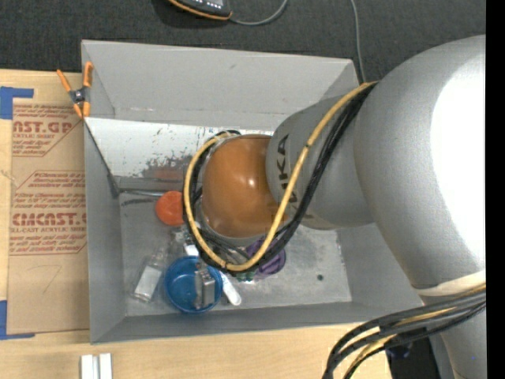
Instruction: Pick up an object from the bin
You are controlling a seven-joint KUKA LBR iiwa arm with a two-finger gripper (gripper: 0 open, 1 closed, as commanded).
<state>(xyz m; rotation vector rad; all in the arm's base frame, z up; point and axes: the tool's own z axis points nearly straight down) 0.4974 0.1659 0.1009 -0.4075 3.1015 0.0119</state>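
Now, claw (207,287): down at blue cup (178,283), lower left; open or shut, cannot tell.
Done: nothing lifted yet.
Left: grab, lift.

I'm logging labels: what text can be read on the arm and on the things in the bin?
"K": black lettering on the arm; the rest is hidden behind cables.
No text seen on the blue cup or the orange ball.

The brown board (39,180) on the left has red words that say CELL-CAST ACRYLIC SHEET. The grey arm (316,172) has black letters, partly hidden, with a K.
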